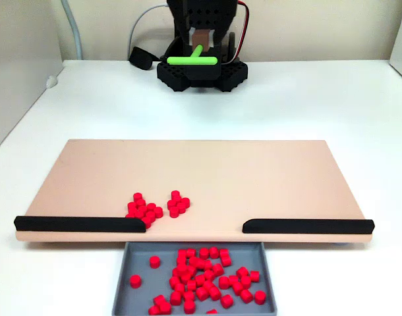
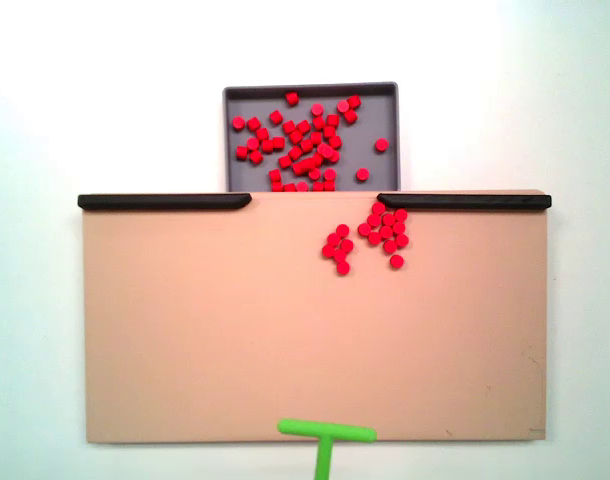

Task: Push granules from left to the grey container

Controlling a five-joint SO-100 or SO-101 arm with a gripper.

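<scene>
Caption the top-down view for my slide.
Red granules cluster on the tan board near the grey container; green pusher waits.

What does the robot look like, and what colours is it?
In a fixed view the robot arm is black plastic dotted with rows of small holes, sitting on a chunky black base. A brownish part shows in its middle, with red and white cables beside it. At its front is a bright green T-shaped pusher. Its fingers cannot be made out.

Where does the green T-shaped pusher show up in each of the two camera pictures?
A fixed view: the green pusher sits top centre, at the arm's base beyond the tan board.
Another fixed view: pusher at bottom centre, over the board's near edge.
Shared landmark: the grey tray opposite it.
</scene>
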